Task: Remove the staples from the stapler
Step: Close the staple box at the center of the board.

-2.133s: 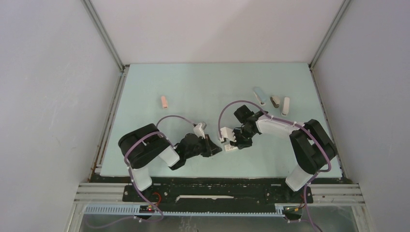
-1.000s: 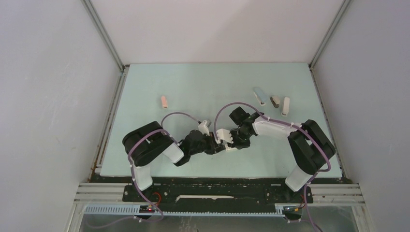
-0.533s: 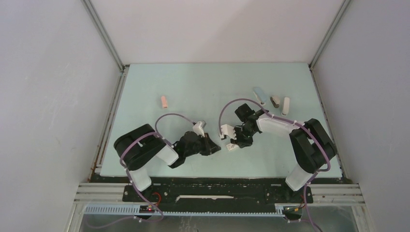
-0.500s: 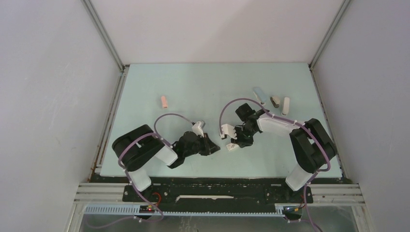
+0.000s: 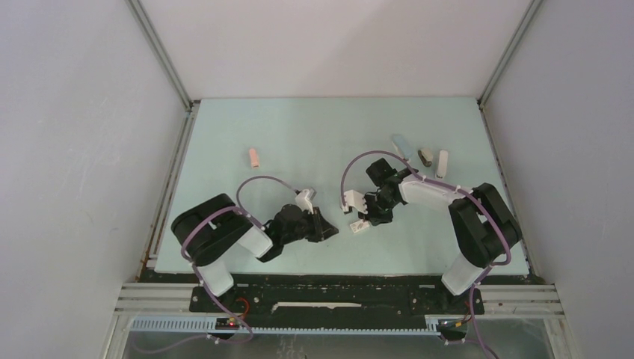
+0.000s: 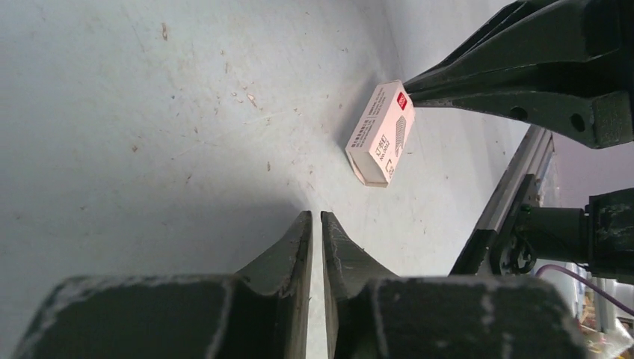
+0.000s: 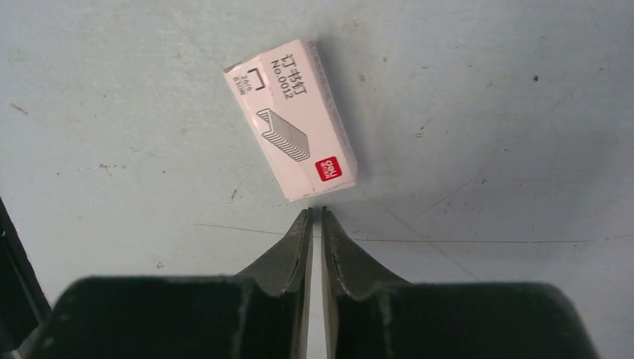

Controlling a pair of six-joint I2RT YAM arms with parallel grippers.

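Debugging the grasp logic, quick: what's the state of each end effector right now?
Left end effector: nearly closed, thin gap, holding nothing.
Right end effector: nearly closed, thin gap, holding nothing; staple box lies just ahead of its tips.

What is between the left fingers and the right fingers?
A small white cardboard staple box with a red logo lies between them, visible in the left wrist view.

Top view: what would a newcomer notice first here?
The left arm and right arm lean toward each other at mid-table, a small white staple box lying between them, just ahead of the right gripper, jaws nearly closed. A row of small staplers sits back right; a lone pink stapler lies back left.
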